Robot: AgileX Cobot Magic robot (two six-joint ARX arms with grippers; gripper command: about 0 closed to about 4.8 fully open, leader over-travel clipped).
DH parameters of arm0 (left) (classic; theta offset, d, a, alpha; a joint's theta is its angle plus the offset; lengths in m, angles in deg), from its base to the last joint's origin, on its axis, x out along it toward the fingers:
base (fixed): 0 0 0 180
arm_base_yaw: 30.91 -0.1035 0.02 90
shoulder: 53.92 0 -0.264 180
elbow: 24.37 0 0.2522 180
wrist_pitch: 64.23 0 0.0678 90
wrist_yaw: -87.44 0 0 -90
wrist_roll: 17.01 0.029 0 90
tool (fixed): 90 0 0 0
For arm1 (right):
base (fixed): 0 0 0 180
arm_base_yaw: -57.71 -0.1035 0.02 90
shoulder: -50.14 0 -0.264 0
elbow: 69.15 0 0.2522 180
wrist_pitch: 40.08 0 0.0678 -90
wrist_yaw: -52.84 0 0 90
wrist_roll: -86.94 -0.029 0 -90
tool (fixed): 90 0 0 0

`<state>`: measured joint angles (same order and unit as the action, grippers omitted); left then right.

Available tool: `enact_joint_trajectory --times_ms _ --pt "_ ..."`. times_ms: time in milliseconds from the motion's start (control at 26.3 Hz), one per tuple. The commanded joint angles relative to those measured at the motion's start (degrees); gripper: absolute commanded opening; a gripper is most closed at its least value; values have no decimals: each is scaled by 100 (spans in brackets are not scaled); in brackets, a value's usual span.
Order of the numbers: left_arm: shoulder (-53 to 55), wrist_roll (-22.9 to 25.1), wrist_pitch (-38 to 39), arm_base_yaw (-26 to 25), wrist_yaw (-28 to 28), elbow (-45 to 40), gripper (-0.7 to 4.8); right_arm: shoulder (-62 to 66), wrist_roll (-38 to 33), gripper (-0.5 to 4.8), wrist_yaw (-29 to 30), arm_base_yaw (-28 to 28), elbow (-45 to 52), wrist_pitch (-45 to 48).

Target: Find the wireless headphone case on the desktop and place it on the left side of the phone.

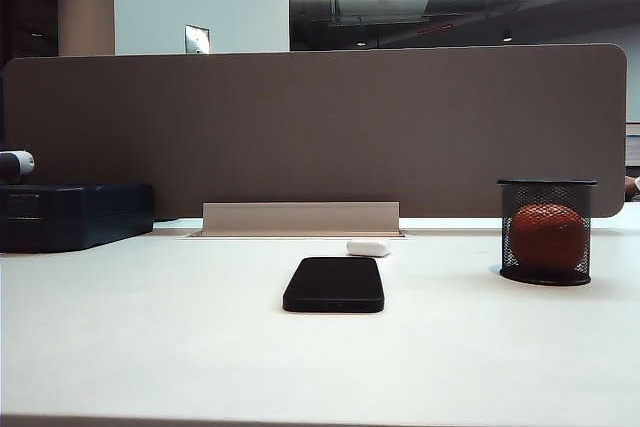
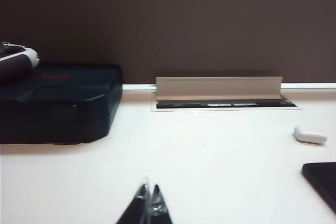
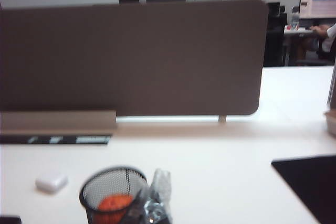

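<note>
The black phone (image 1: 334, 284) lies flat in the middle of the off-white desktop (image 1: 150, 347). The small white wireless headphone case (image 1: 368, 246) rests just behind the phone's far right corner. In the left wrist view the case (image 2: 310, 135) and a corner of the phone (image 2: 321, 180) show far off to one side of my left gripper (image 2: 149, 199), which is shut with nothing in it. My right gripper (image 3: 156, 195) is shut and empty, high above the desktop; the case (image 3: 51, 182) lies to the left of a mesh cup. Neither gripper appears in the exterior view.
A dark blue tool case (image 1: 70, 215) sits at the far left against the brown partition (image 1: 320, 127). A black mesh cup (image 1: 546, 231) holding an orange ball stands at the right. A cable-slot flap (image 1: 300, 218) rises behind the phone. A dark mat (image 3: 310, 182) lies near the right gripper.
</note>
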<state>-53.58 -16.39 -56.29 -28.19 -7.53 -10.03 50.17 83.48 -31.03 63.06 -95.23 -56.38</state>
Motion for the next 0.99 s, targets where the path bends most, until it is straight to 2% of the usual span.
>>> enact_joint_trajectory --times_ms 38,419,609,761,875,989 --pt "4 44 -94 7 -39 15 -5 48 -15 -5 -28 -2 -535 -365" --pt "4 44 -94 7 -39 15 -5 1486 17 -5 -17 0 -2800 -1029" --pt "4 44 -92 9 -42 15 -6 2684 20 -5 22 -2 -4409 -1652" --pt "4 44 -92 9 -70 15 -6 3759 26 -5 278 -2 -6109 -2413" --pt "4 44 -94 9 -376 15 -6 4363 26 -5 599 -2 -7090 -2820" --pt "4 44 -92 9 -970 15 -6 5407 28 -5 1021 -2 -8765 -3617"
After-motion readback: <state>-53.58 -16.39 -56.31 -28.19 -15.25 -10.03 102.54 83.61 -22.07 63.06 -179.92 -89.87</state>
